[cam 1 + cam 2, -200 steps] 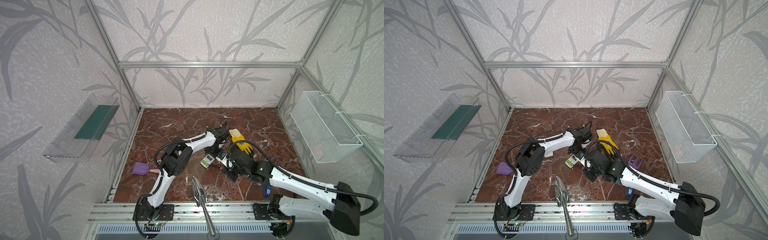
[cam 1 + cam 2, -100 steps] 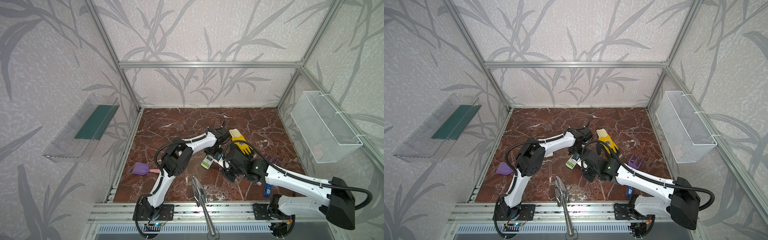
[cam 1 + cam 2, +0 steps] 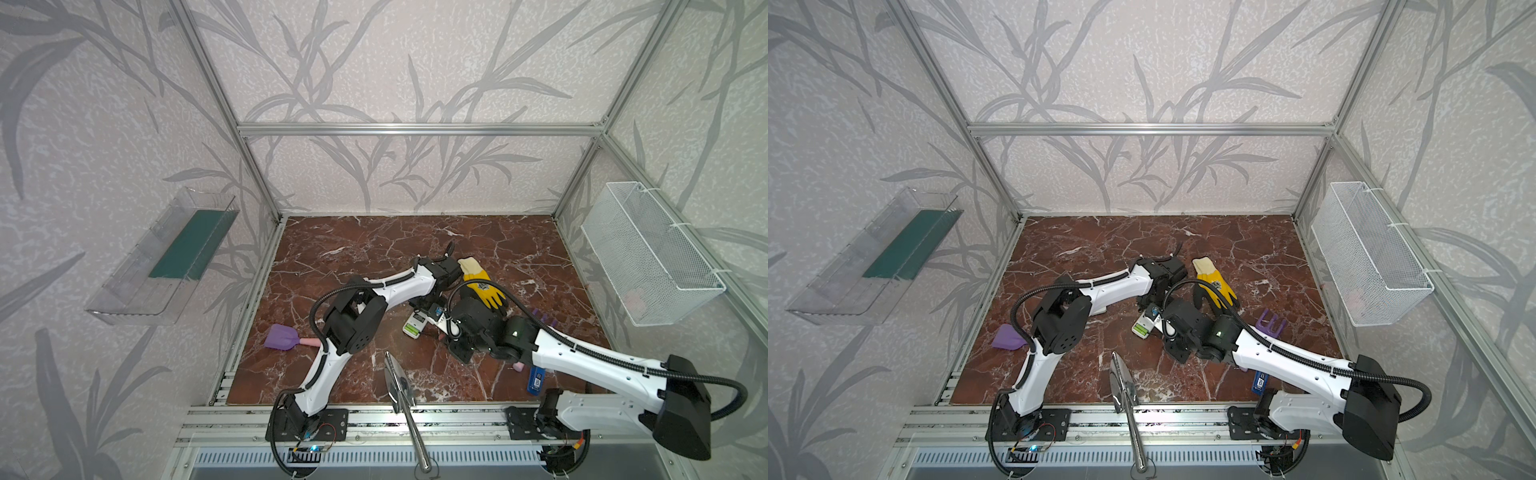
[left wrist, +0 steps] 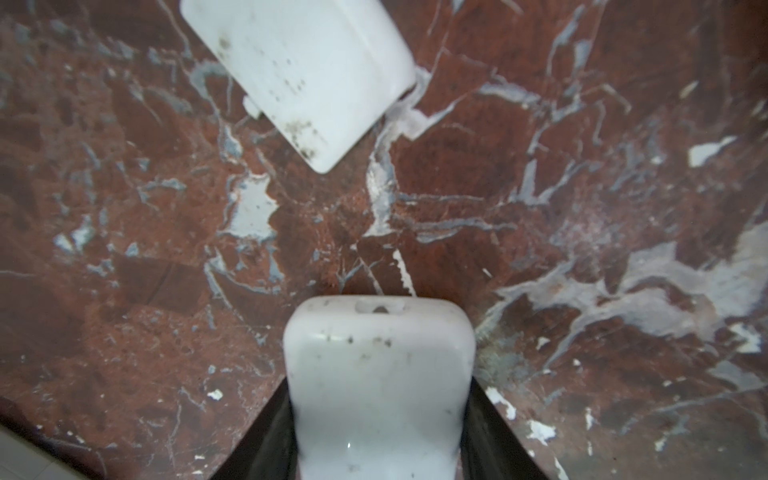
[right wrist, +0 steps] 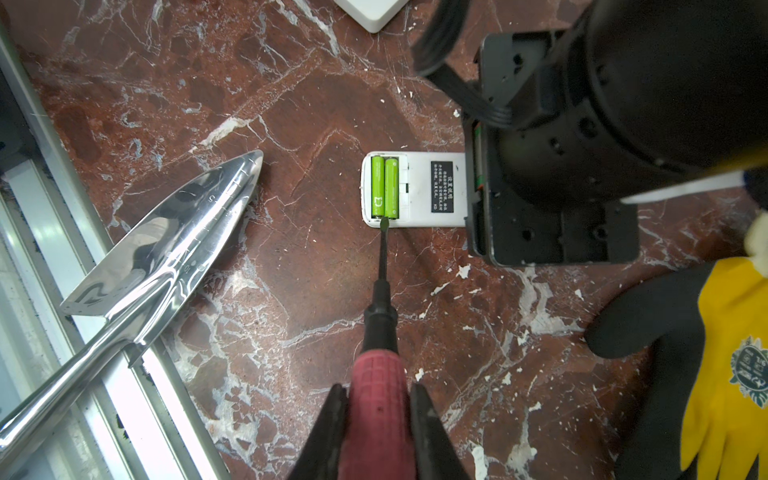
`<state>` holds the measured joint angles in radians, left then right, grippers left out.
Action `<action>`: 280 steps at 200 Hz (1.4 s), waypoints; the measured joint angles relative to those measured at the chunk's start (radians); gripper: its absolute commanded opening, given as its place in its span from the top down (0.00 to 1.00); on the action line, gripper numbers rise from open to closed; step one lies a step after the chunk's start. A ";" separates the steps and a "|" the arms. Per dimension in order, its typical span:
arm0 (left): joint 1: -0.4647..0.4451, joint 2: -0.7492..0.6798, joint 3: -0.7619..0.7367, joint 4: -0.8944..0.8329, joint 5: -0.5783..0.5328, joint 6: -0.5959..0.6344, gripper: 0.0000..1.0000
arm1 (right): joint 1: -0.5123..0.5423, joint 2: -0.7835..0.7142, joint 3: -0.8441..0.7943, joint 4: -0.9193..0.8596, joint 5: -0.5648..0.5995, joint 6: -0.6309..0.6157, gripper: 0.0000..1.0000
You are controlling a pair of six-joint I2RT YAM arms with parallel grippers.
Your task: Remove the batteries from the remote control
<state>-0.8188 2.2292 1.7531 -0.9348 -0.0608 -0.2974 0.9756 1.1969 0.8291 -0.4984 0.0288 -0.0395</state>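
Right jaws are clenched on the red handle of a screwdriver (image 5: pixel 378 415). Left jaws grasp the far end of the white remote control (image 3: pixel 417 322), holding it down on the marble surface (image 3: pixel 353 249).

In both top views the right arm has edged slightly left and farther in since a second ago; over the last half second it has barely shifted. The remote control (image 3: pixel 1144 324) has stayed near the middle of the surface, between the two wrists.

Left wrist view: a rounded white end of the remote control pokes out between the black jaws. A second flat white piece (image 4: pixel 299 75) lies apart beyond it.

Right wrist view: the batteries (image 5: pixel 384 187), two lime green cylinders, sit side by side in the open compartment at the remote control's near end. The screwdriver's flat tip touches the remote control's edge at one battery's end. A shiny trowel (image 5: pixel 166 232) lies toward the near rail, and a yellow and black glove (image 5: pixel 727 353) lies farther back on the right.
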 measured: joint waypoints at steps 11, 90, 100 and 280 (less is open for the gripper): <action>-0.001 0.000 0.002 -0.004 -0.008 -0.001 0.79 | 0.000 0.006 0.002 -0.002 0.002 -0.001 1.00; -0.005 0.015 0.027 -0.031 -0.032 -0.003 0.80 | 0.000 0.028 0.007 0.001 0.014 -0.003 1.00; -0.005 0.015 0.027 -0.032 -0.032 -0.003 0.80 | 0.000 0.027 0.007 0.003 0.014 -0.003 1.00; -0.006 0.016 0.027 -0.032 -0.032 -0.003 0.81 | 0.000 0.019 0.007 0.023 0.008 -0.002 1.00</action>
<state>-0.8246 2.2456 1.7805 -0.9668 -0.0933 -0.3000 0.9756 1.2160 0.8360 -0.4751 0.0364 -0.0418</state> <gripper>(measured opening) 0.517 0.232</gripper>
